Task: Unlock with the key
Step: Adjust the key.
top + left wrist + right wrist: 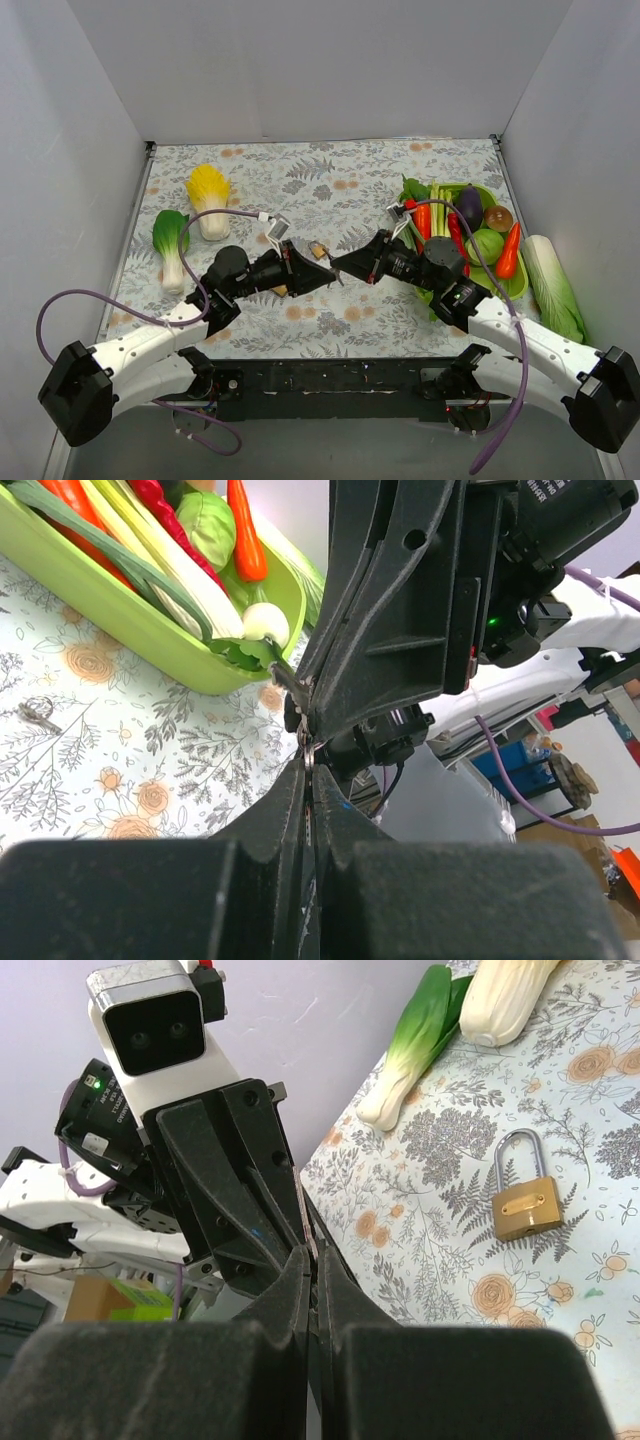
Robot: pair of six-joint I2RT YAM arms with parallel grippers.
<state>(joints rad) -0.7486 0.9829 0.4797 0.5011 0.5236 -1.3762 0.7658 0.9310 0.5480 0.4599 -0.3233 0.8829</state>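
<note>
Silvery and thin, the small metal key [303, 722] shows only as a sliver where the two grippers meet tip to tip above the middle of the table. The left gripper [310, 777] and the right gripper [313, 1257] each have their black fingers pressed together on it, as far as the wrist views allow. The brass-coloured padlock with its steel shackle [525, 1205] lies flat and loose on the floral-print table cloth [330, 190], just beyond the meeting fingers, its shackle seated; its keyhole is not visible. The step in hand looks like a mid-air regrip of the key, and doing it well probably means one arm keeping a firm pinch until the other's hold is sure. The bow should be gripped so that the blade stands clear of the fingertips. The freed arm would likely need to pin the lock body, since nothing holds it down. A tiny silvery ring-like item [35, 713] lies on the cloth near the lime-green plastic tray [120, 620] of toy vegetables, too small to identify. A green-and-white toy bok choy [170, 245] and a yellow-white toy cabbage [208, 195] lie close together on the left.
</note>
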